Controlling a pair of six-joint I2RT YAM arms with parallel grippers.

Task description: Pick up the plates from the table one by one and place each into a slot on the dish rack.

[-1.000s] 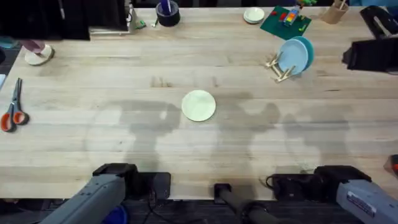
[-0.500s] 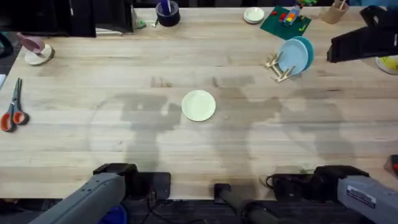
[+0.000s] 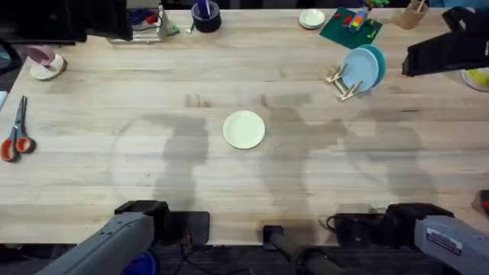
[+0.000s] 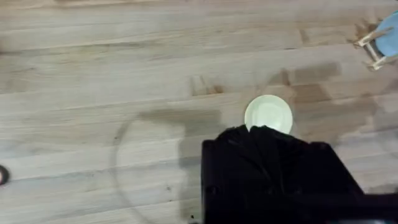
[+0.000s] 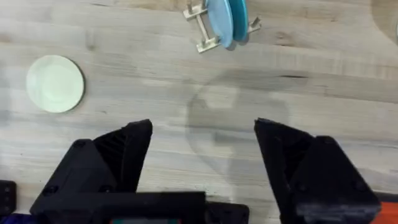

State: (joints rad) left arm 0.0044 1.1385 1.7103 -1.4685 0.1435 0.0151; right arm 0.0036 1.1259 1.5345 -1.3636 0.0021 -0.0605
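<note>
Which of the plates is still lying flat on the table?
The pale cream-yellow round plate, lying alone mid-table. The light blue plate and the teal plate behind it stand upright in the wooden dish rack.

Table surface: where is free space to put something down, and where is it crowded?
The table is bare between the scissors and the cream-yellow plate, also below the dish rack. The far edge near the green mat is crowded.
</note>
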